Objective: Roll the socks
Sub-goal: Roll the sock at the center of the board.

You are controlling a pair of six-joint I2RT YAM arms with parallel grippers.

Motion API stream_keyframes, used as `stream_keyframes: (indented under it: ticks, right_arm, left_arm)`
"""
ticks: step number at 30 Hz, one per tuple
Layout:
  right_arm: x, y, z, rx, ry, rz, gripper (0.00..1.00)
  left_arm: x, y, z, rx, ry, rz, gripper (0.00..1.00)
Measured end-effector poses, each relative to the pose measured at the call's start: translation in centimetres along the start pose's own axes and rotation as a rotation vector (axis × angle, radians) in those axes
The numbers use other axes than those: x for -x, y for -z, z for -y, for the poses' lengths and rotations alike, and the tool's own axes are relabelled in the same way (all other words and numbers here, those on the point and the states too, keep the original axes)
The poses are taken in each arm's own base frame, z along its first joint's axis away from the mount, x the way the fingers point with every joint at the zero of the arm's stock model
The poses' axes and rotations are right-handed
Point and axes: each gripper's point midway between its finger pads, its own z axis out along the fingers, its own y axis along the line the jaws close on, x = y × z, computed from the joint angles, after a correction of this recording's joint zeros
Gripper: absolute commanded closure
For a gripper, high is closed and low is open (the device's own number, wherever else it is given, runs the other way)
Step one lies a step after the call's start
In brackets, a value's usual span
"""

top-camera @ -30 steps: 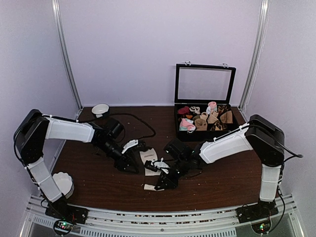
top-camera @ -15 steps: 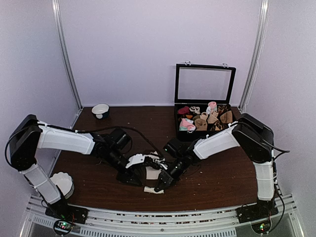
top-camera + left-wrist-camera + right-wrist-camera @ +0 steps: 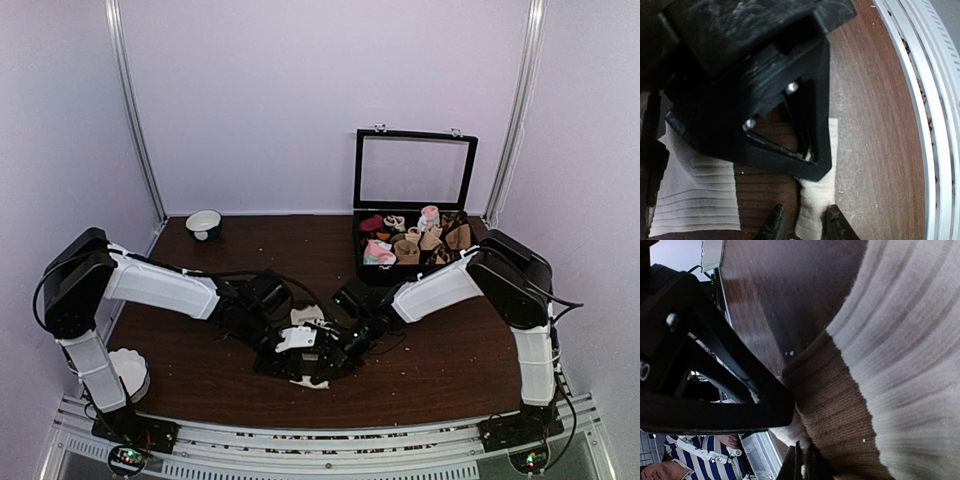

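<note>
The socks [image 3: 304, 318] lie on the table [image 3: 450, 370], close to the near edge, in the middle between my two arms. They are pale with thin stripes and a dark brown band.

My right gripper [image 3: 803, 466] is squeezed shut on a thin fold of the socks. My left gripper [image 3: 805, 226] is right beside it. Its fingers [image 3: 776, 227] stand a little apart, one on each side of a pale end of the sock. I cannot tell if they pinch it or only stand around it.

Here is what I think could go wrong.

My two grippers are very close together. My right one fills most of what my left wrist camera sees. If I turn or lift one without care, they could bump, and the bump could knock the sock loose.

My left fingers are only on a small bit at the end. The cloth is soft, so it could slip out when I start to roll.

If one arm pulls harder than the other, the sock could come out of the weaker pinch, and any roll would fall open.

I might also grab just one sock, so the pair would come apart.

The metal rail [image 3: 925, 100] is just past the near edge of the table. A hard push could slide the socks off that way.
</note>
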Motion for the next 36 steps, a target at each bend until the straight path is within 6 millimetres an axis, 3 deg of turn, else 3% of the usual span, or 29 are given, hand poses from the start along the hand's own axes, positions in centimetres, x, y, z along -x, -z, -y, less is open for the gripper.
stream_keyframes:
  ticks: [7,11,14,16,28,35,36]
  right_arm:
    - [0.1,-0.1,0.1,0.017,-0.002,0.018,1.0]
    - [0.2,-0.1,0.1,0.031,0.0,0.027,0.99]
    - [0.2,0.0,0.0,0.039,-0.002,0.036,0.71]
    - [0.4,0.1,-0.4,0.06,-0.001,0.043,0.64]
    - [0.7,2.1,0.0,0.031,0.033,0.149,0.61]
    - [-0.2,4.5,1.3,-0.11,0.082,0.254,0.6]
    - [-0.4,5.0,1.7,-0.137,0.09,0.272,0.55]
  left_arm:
    - [-0.3,-0.5,0.1,-0.012,-0.006,-0.023,0.82]
    - [-0.8,-0.7,0.3,-0.025,-0.005,-0.036,0.94]
    - [-0.7,-0.8,0.3,-0.034,-0.001,-0.037,1.0]
    - [-0.7,-0.9,0.3,-0.042,0.01,-0.04,1.0]
    - [0.2,-1.9,-0.7,-0.177,0.165,0.035,1.0]
    - [0.4,-2.1,-1.4,-0.21,0.263,0.043,1.0]
    - [0.3,-2.0,-1.5,-0.22,0.284,0.047,1.0]
